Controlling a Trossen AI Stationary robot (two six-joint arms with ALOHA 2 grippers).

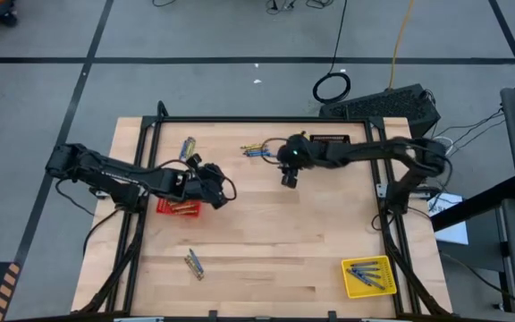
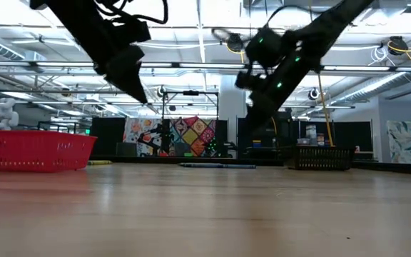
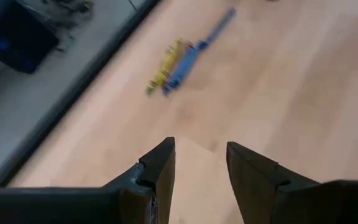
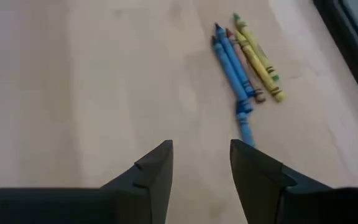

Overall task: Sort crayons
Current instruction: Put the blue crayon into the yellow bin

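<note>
A: Where are the crayons (image 4: 244,59)?

B: A blue, yellow and brown cluster lies near the table's (image 1: 266,237) far edge, just beside the right gripper (image 1: 289,179), whose fingers are apart and empty. More lie near the far-left corner and the near edge.

A: The left gripper (image 1: 215,192)?

B: Spread, empty, above bare table right of the red basket (image 1: 179,208).

A: Handling?

B: Probably light, stiff, prone to roll; pinch one mid-length.
</note>
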